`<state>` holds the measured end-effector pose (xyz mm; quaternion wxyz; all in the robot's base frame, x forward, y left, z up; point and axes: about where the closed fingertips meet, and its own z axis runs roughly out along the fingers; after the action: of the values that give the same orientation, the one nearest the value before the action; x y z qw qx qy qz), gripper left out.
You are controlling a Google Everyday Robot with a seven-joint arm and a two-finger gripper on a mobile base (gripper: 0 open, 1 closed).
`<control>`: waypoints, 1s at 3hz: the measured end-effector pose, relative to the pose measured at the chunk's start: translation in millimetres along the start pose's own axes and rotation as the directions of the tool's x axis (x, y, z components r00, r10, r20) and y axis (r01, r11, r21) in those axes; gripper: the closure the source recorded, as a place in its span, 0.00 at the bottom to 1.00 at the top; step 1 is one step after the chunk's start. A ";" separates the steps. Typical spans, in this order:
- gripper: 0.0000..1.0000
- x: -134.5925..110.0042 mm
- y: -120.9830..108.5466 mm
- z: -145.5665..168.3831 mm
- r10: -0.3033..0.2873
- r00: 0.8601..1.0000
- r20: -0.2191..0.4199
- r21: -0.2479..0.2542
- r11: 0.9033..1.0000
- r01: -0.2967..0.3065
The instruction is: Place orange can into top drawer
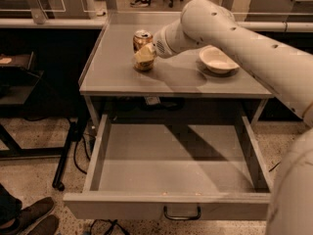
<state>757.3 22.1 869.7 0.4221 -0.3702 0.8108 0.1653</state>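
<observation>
The orange can (142,37) stands upright on the grey tabletop (122,75), at its left middle. My gripper (144,58) reaches in from the right and sits against the can's front, covering its middle. The can still rests on the table. The top drawer (171,163) is pulled wide open below the tabletop, its flat grey bottom bare, with a small dark handle (181,213) on the front panel.
A shallow white bowl (217,60) sits on the tabletop to the right of the can, under my arm (234,33). A dark stand leg and cables (68,151) are left of the drawer. Shoes (27,218) show at the bottom left.
</observation>
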 end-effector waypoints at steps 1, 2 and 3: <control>1.00 -3.6 13.5 -58.0 -0.038 0.999 0.022 0.051 0.998 0.036; 1.00 9.7 30.8 -111.5 -0.040 0.999 0.018 0.085 0.996 0.038; 1.00 12.1 27.5 -112.7 -0.045 0.999 0.011 0.074 0.996 0.045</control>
<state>669.2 -30.5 925.1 0.4440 -0.3715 0.8053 0.1280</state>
